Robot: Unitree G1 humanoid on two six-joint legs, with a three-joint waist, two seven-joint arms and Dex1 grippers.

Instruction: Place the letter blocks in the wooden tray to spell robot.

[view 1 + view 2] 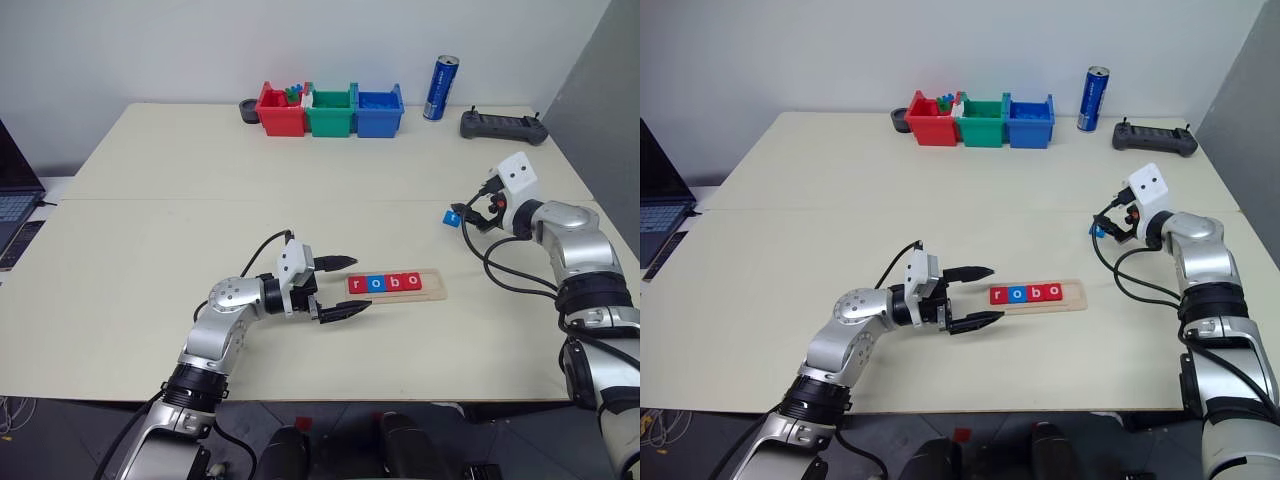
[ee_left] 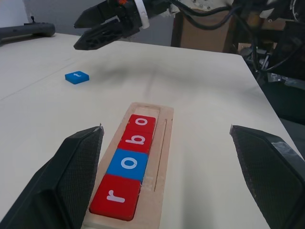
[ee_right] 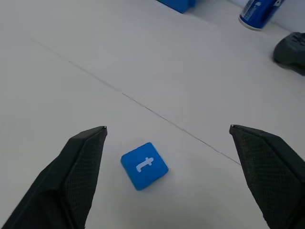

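Note:
The wooden tray (image 1: pixel 434 284) lies on the table in front of me. Several letter blocks sit in it in a row: a red r (image 2: pixel 116 201), a blue o (image 2: pixel 127 163), a red b (image 2: pixel 137 140) and a red o (image 2: pixel 142 121). The tray's right end is bare. My left gripper (image 1: pixel 362 284) hovers open at the tray's left end, its fingers either side of the r. A blue t block (image 3: pixel 144 165) lies flat on the table to the right, beyond the tray. My right gripper (image 3: pixel 167 127) is open just above it, holding nothing.
Red (image 1: pixel 280 112), green (image 1: pixel 330 111) and blue (image 1: pixel 379 110) bins stand in a row at the back, the red one holding small toy pieces. A blue can (image 1: pixel 440 88) and a black controller (image 1: pixel 503 127) sit at the back right. A laptop (image 1: pixel 14 205) is at the left.

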